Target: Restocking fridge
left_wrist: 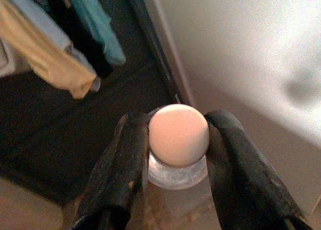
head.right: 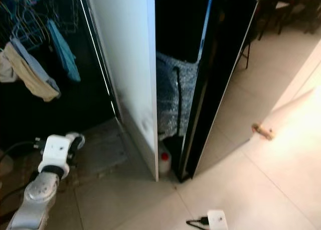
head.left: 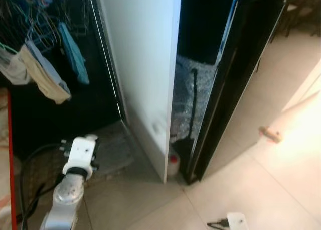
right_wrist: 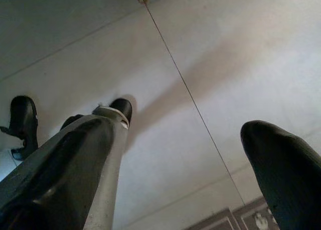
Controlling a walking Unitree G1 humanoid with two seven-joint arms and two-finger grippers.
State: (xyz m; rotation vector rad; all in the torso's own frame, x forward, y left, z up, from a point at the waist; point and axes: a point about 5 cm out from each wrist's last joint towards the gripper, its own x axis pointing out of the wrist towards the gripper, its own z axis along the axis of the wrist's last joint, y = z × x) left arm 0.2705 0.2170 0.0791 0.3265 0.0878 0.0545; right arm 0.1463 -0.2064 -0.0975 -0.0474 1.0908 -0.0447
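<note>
Pale tiled floor (head.left: 281, 190), open fridge door (head.left: 220, 89), left tool (left_wrist: 175, 154) clamped on bottle (left_wrist: 178, 139), right tool (right_wrist: 200, 154) apart

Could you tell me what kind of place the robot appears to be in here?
Probably a home utility or kitchen corner: a tall white appliance side panel beside a glossy black door, clothes on hangers, and pale floor tiles. The left gripper grips a peach-capped clear bottle.

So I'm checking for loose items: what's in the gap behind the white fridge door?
At the foot of the gap behind the white door, a small bottle with a red cap stands on the floor, before a speckled grey panel with a black cable. Higher up it is too dark to tell.
</note>
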